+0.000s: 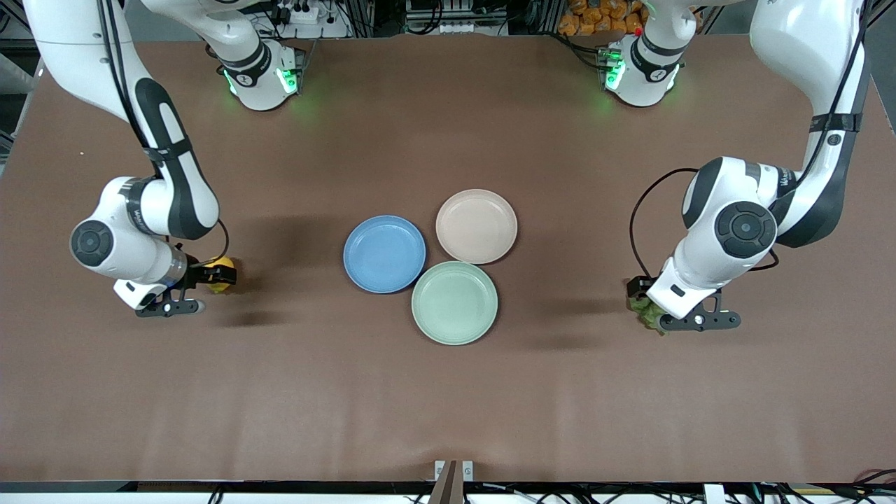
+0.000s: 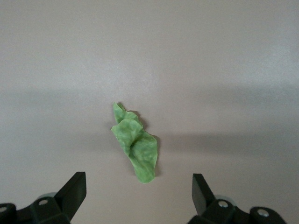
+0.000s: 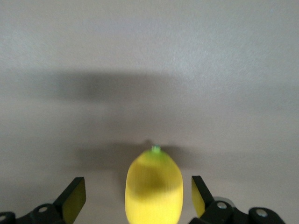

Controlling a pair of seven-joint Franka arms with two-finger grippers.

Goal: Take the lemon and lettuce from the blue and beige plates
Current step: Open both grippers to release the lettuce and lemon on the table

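Matt brown paper-like table covering (image 1: 448, 392), smooth satin plastic blue plate (image 1: 384, 253), beige plate (image 1: 477, 226) and green plate (image 1: 454, 302), glossy smooth yellow lemon (image 3: 154, 191), crinkled matt green lettuce leaf (image 2: 135, 147), glossy white plastic arm shells.

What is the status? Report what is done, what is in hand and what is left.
Done: the blue plate and beige plate are bare. The lemon and lettuce lie on the table, toward the arms' ends.
In hand: nothing gripped. The right gripper straddles the lemon and the left gripper is over the lettuce, both with jaws open.
Left: probably only pulling the arms away.
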